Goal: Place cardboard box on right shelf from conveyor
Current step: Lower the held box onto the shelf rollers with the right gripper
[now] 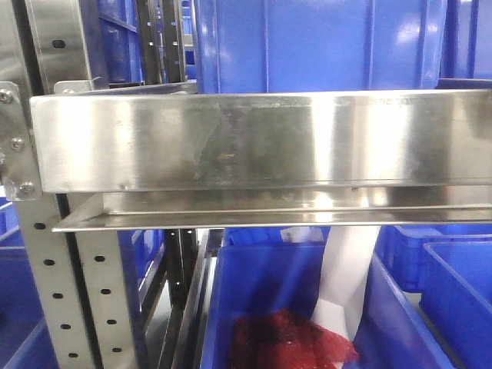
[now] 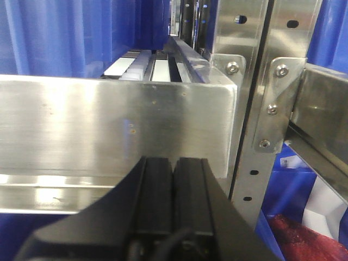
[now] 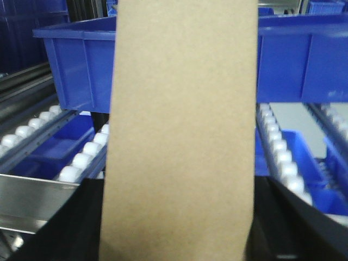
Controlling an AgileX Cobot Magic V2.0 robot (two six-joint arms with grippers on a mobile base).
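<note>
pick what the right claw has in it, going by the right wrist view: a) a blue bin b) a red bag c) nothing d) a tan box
d: the box stands upright between the dark fingers of the right claw, with a blue bin and white rollers behind it.

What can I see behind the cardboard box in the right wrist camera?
A blue bin and rows of white rollers. The cardboard box covers the middle of both.
</note>
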